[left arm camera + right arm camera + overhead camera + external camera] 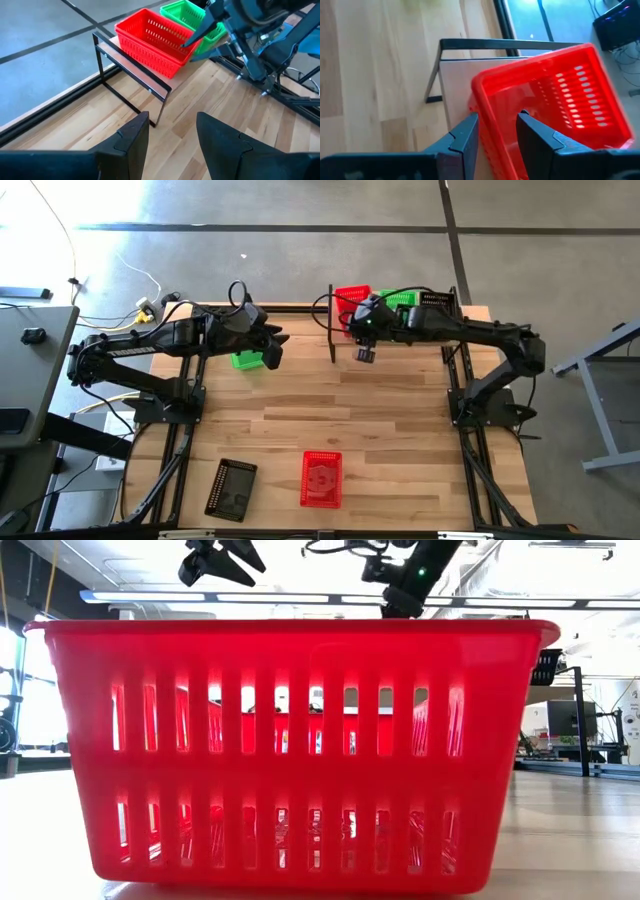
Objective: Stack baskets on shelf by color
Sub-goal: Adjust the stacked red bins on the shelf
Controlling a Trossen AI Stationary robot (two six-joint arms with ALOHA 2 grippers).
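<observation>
The shelf [131, 69] stands at the table's far edge and carries red baskets [150, 37] and, beside them, green baskets [187, 14]. My right gripper [497, 117] is open over the red stack [555, 100]. One finger is inside the top basket and one is outside its wall. My left gripper [172, 120] is open and holds nothing, up in the air to the left of the shelf. A single green basket [246, 360] sits on the table below it. Near the table's near edge lie a red basket [321, 478] and a black basket [232, 488]. My right gripper comes from above, pointing down, with the red basket's wall [484, 117] at its left end between the open fingers. I cannot tell whether either finger touches the wall. The basket rests in the stack on the shelf.
In the low view the near red basket [300, 750] fills most of the picture. Black frame rails run along the table's left side [170, 450] and right side [480, 470]. Bare wooden table top [330, 395] lies between the shelf and the near baskets.
</observation>
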